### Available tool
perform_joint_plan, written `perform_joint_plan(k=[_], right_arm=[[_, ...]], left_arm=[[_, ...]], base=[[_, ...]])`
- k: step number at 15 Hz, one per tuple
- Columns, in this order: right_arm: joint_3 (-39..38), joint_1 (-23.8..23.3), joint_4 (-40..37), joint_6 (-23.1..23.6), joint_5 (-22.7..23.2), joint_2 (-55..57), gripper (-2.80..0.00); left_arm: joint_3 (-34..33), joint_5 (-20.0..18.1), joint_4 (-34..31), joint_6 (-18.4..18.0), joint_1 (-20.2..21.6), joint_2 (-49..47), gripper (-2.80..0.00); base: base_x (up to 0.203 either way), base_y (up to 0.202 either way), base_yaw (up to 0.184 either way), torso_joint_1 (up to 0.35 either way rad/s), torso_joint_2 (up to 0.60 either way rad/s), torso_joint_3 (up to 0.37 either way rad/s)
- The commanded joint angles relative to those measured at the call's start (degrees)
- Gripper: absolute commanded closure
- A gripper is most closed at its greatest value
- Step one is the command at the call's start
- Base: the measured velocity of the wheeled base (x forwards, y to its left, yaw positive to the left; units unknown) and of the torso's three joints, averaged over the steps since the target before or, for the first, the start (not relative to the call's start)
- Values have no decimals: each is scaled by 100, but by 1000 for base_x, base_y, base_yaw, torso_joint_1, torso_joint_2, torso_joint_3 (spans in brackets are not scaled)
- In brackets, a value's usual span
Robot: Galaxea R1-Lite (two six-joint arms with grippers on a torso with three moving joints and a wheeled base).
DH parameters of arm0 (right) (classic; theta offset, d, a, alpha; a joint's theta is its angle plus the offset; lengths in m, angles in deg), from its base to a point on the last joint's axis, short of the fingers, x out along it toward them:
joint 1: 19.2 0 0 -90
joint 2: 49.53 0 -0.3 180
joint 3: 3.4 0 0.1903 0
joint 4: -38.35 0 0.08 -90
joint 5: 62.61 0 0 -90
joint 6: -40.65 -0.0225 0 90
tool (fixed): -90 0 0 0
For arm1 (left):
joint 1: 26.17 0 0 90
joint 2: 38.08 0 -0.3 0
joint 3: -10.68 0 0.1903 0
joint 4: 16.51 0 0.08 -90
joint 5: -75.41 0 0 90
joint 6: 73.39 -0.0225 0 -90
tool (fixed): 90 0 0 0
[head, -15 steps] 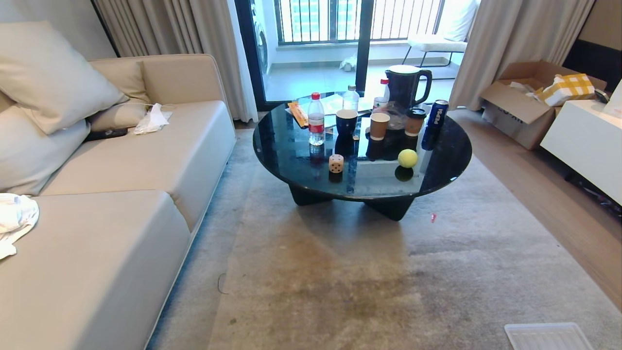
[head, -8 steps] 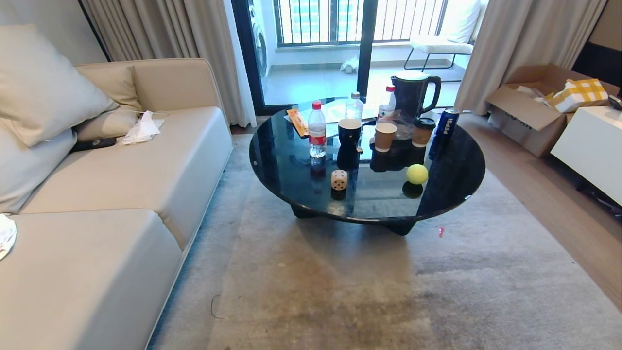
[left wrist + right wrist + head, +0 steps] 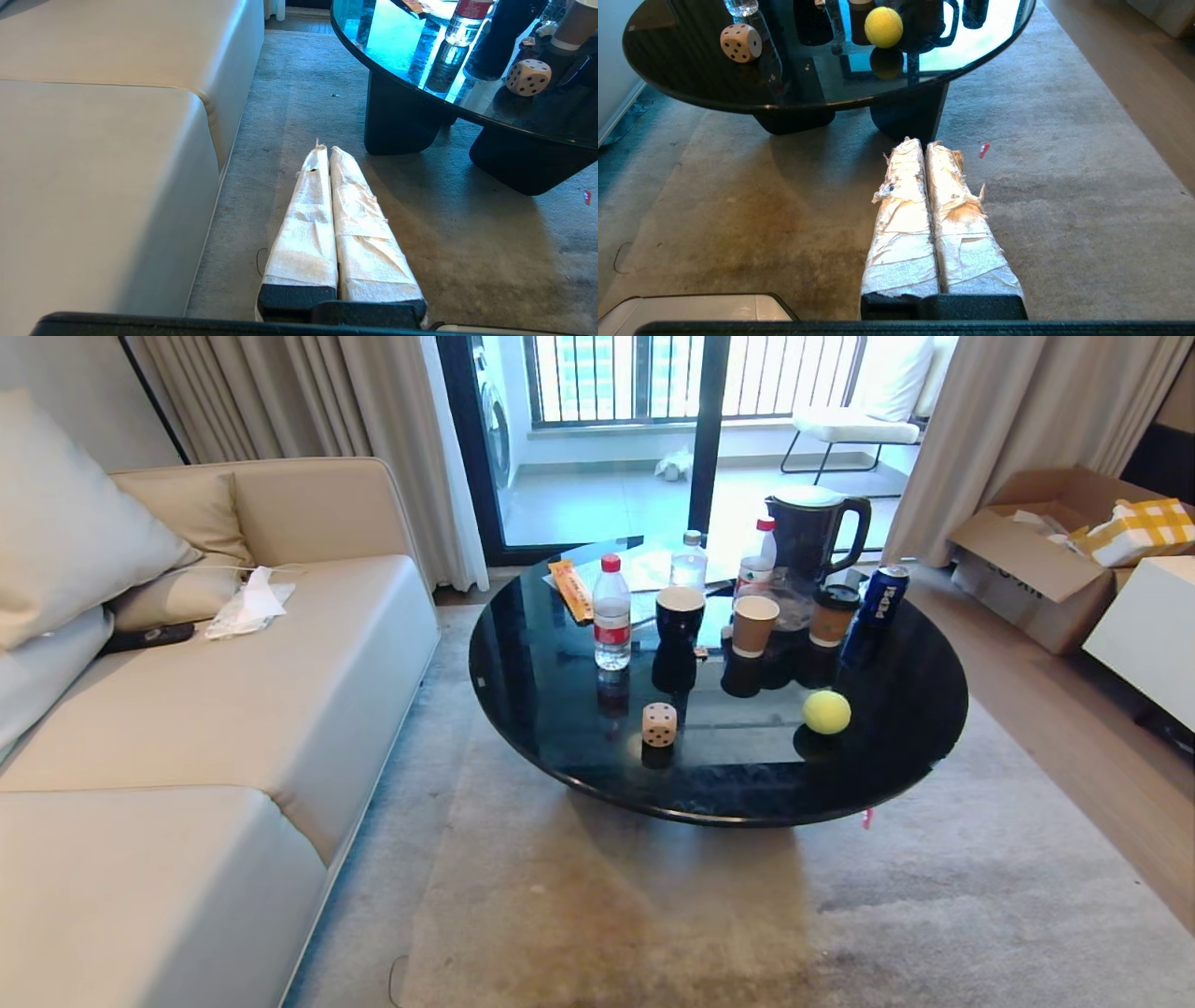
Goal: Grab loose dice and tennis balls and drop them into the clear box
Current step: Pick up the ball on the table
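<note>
A cream die (image 3: pixel 659 723) with dark pips sits near the front of the round black glass table (image 3: pixel 523 709). To its right on the same table lies a yellow-green tennis ball (image 3: pixel 826 711). The left wrist view catches the die (image 3: pixel 528 77), and the right wrist view shows both the die (image 3: pixel 740 42) and the ball (image 3: pixel 883 27). My left gripper (image 3: pixel 325 148) is shut and empty, high over the carpet short of the table. My right gripper (image 3: pixel 923 142) is likewise shut and empty. Neither arm appears in the head view. The clear box is out of view.
A water bottle (image 3: pixel 611 614), cups (image 3: pixel 753 624), a dark kettle (image 3: pixel 817 532) and a blue can (image 3: pixel 882 595) crowd the table's far half. A beige sofa (image 3: pixel 233 709) runs along the left. A cardboard box (image 3: pixel 1036 560) and a white cabinet (image 3: pixel 1148 625) stand on the right.
The whole head view has shifted: the camera has come closer to the table, which now sits lower and larger in view. The die and ball keep their places on it.
</note>
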Motion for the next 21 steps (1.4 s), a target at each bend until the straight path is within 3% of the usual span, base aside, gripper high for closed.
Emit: perform_joint_plan(k=[1,11,17,21], right_arm=[[0,0,-1,-7,0,-1,0],[0,0,-1,1,-2,-1,0],[0,0,-1,1,-1,-1,0],[0,0,-1,1,-2,-1,0]], left_arm=[[0,9,-4,3,-2,0,0],[0,9,-13,38,-2,0,0],[0,-186,21,-307,-2,0,0],[0,-184,4,-270,-2,0,0]], base=[[182,0,-2,2,-2,-2],[183,0,-2,2,3,2],[184,0,-1,3,2,2],[115,0,-1,2,2,2]])
